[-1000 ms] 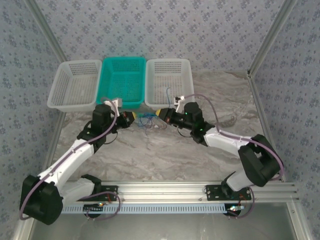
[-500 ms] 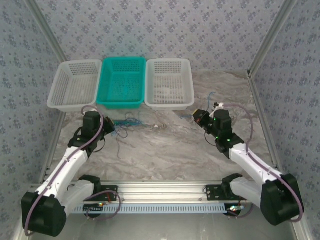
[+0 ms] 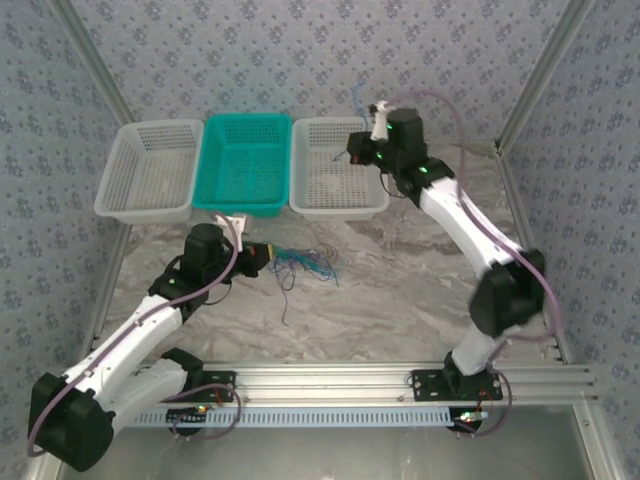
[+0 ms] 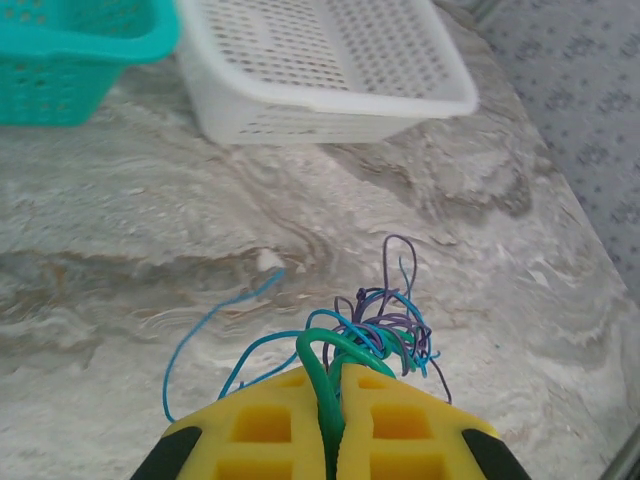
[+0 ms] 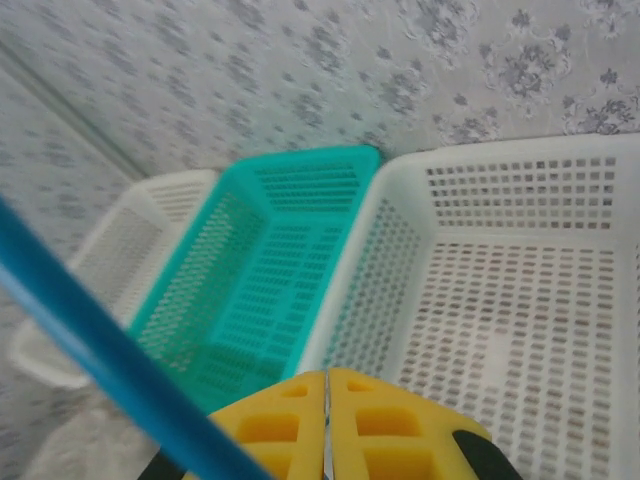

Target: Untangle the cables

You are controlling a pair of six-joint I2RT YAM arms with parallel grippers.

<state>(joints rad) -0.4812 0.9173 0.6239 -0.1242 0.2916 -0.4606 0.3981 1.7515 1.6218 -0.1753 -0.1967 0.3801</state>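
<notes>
Above the table (image 3: 400, 290), near the teal basket (image 3: 246, 160), the left gripper (image 4: 335, 392) is clenched on a green cable (image 4: 305, 365) — the tangled cables (image 4: 385, 325) fan out from its tips onto the marble. Over the right white basket (image 5: 520, 300) hangs the right gripper (image 5: 326, 395), pads pressed together — a blue cable (image 5: 90, 335) slants past; whether it is pinched, I cannot tell.

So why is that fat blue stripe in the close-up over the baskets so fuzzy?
Right wrist view: the blue cable hangs right at the lens, so it is out of focus and looks thick; the white basket beyond is sharper. Left wrist view: the cables by the left gripper are sharp. Top view: even light.
</notes>
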